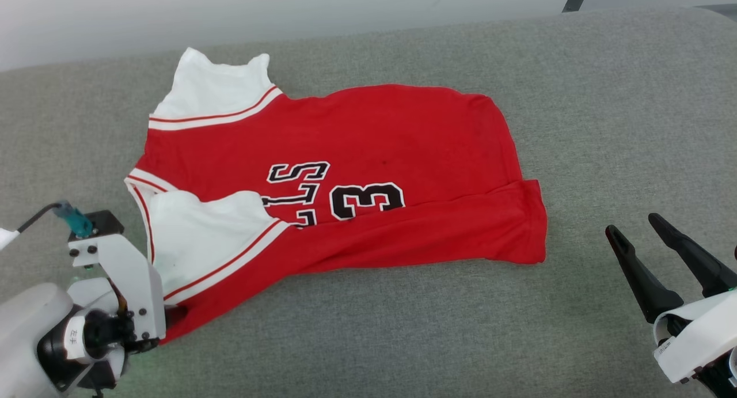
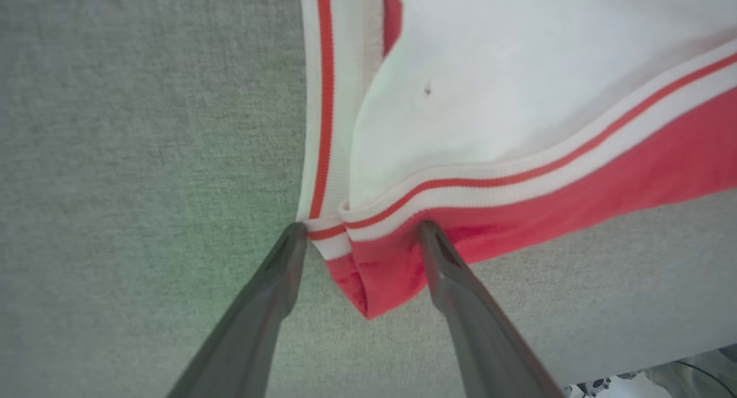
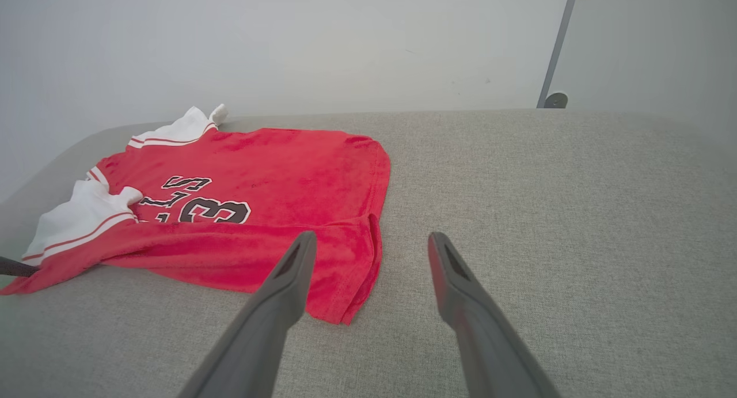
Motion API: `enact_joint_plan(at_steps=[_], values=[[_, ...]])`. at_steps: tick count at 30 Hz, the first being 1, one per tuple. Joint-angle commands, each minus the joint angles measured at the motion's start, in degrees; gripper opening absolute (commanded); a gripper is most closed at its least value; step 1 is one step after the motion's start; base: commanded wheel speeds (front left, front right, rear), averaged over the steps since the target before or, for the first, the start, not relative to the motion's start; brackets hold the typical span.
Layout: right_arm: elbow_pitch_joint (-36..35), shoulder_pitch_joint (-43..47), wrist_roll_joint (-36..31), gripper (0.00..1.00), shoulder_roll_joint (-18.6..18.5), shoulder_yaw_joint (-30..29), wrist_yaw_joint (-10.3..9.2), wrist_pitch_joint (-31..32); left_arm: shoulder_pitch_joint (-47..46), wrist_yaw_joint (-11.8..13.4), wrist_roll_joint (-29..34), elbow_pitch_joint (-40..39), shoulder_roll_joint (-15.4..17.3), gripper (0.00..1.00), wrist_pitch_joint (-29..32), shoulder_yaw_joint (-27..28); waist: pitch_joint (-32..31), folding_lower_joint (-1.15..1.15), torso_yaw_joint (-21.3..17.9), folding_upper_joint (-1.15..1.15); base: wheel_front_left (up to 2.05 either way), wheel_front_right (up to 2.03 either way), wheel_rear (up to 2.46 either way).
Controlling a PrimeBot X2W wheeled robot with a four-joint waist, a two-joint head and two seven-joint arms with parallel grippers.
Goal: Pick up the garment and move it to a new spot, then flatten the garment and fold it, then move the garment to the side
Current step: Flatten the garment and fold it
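Note:
The garment [image 1: 368, 144], a red jersey with white striped sleeves and black "3" lettering, lies spread on the grey padded surface [image 1: 604, 98]. Its near long edge is folded up over part of the lettering. In the left wrist view my left gripper [image 2: 361, 228] is open, with its two fingers straddling the garment's [image 2: 518, 98] near-left corner, where the striped band meets the red hem. That arm's wrist [image 1: 115, 283] stands over the same corner. My right gripper [image 1: 632, 223] hangs open and empty to the right of the garment's [image 3: 276, 179] hem.
Grey cloth stretches bare to the right [image 3: 576, 213] and in front of the garment. A pale wall [image 3: 345, 41] rises behind the surface, and a thin metal post [image 3: 555, 46] stands at the back right.

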Motion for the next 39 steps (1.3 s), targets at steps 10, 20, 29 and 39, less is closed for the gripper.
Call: enact_joint_plan(at_steps=[10, 20, 29, 39], values=[[-0.1, -0.3, 0.7, 1.0, 0.0, -0.5, -0.07, 1.0, 0.0, -3.8, -1.3, 4.5, -3.2, 0.0, -1.7, 1.5, 0.6, 0.0, 0.7, 0.0, 0.0, 0.0, 0.0], [2.0, -0.7, 2.0, 1.0, -0.3, -0.2, -0.07, 8.4, -2.0, -6.4, 0.4, 5.5, -4.1, 0.0, -2.9, 1.9, 1.1, 0.0, 1.7, 0.0, 0.0, 0.0, 0.0], [7.5, -4.9, 0.1, 1.0, 0.9, 1.0, -0.06, 17.5, -4.4, -7.6, 1.9, 6.4, -7.0, 0.0, -2.4, 1.2, 2.4, 0.0, 4.4, 0.0, 0.0, 0.0, 0.0], [16.7, -10.3, -2.4, 1.0, 2.7, 3.1, -0.06, 22.1, -7.1, -9.5, 3.0, 9.4, -11.0, 0.0, -2.4, 0.7, 4.1, 0.0, 7.9, 0.0, 0.0, 0.0, 0.0]])
